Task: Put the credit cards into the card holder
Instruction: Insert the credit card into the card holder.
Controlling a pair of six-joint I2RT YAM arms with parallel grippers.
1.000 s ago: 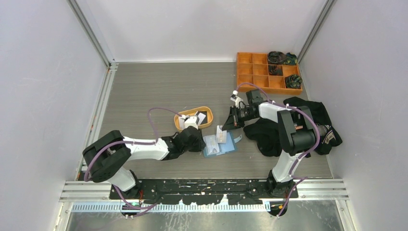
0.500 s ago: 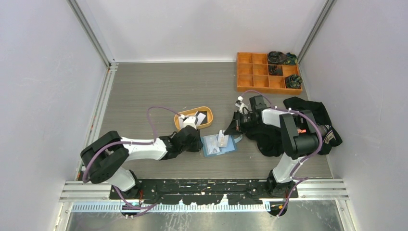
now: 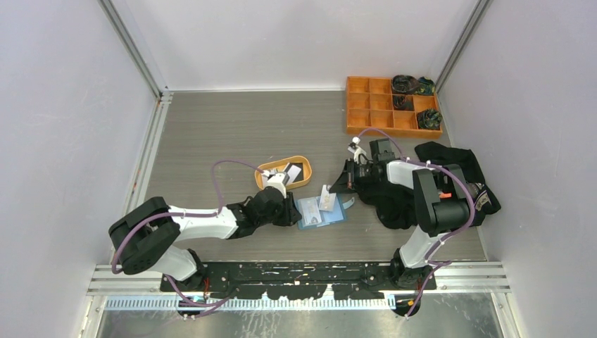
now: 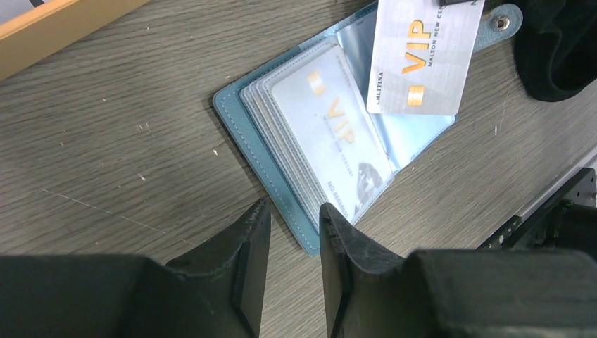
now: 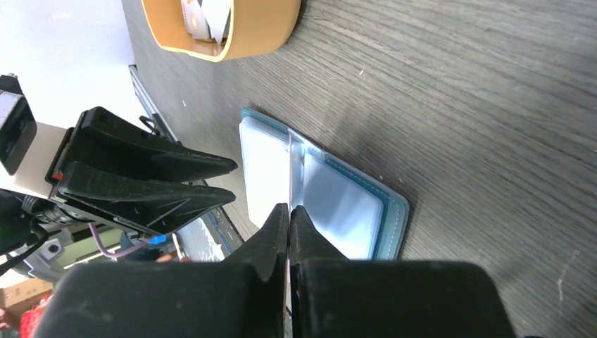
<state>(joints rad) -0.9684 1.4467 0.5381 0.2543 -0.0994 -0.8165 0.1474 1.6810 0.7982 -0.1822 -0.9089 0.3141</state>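
Note:
The blue card holder lies open on the table, its clear pockets facing up, and one pocket holds a VIP card. My right gripper is shut on a silver credit card. It holds the card tilted, face up, over the holder's middle fold. My left gripper stands open at the holder's left corner, with nothing between its fingers. More credit cards lie in the orange oval tray.
An orange compartment box with dark items stands at the back right. A black cloth lies under and beside my right arm, close to the holder's snap tab. The oval tray sits just behind the holder.
My right gripper has moved only slightly and still holds the silver card over the open holder. My left arm has shifted a little toward the near edge, staying at the holder's left side.

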